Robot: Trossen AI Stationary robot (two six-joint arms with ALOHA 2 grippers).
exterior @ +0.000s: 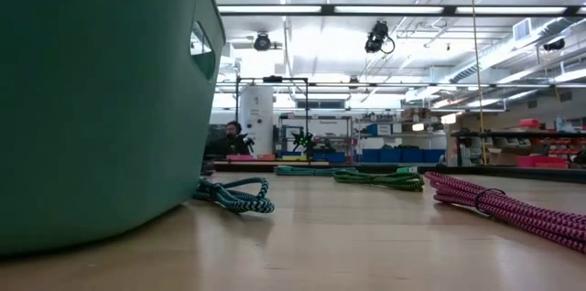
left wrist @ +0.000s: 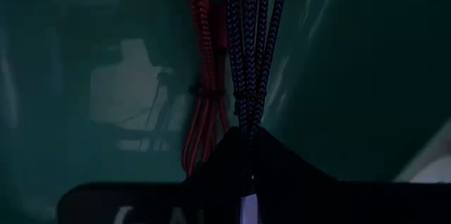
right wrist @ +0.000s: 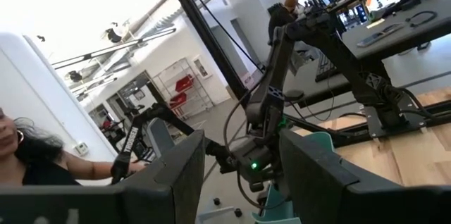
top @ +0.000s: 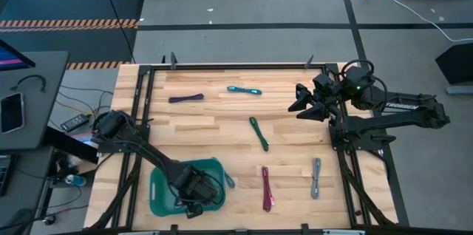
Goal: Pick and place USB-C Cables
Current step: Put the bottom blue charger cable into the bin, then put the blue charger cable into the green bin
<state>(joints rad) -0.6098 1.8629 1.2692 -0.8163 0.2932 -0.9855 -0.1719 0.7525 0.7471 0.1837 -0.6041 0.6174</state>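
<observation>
The left gripper point(top: 194, 191), inside the green bin point(top: 159, 191), pinches a dark blue cable point(left wrist: 250, 48); opening too high, it could bounce out

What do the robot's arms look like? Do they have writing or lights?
Both are dark, jointed arms with black cables along them. The right arm has white lettering and a small green light near its tool. The left arm also has white markings and a green light.

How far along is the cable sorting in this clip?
Partly done. A red cable already lies in the green bin. The left gripper, inside the bin, holds a dark blue cable. Six cables remain on the table, one against the bin. The right gripper waits raised.
</observation>
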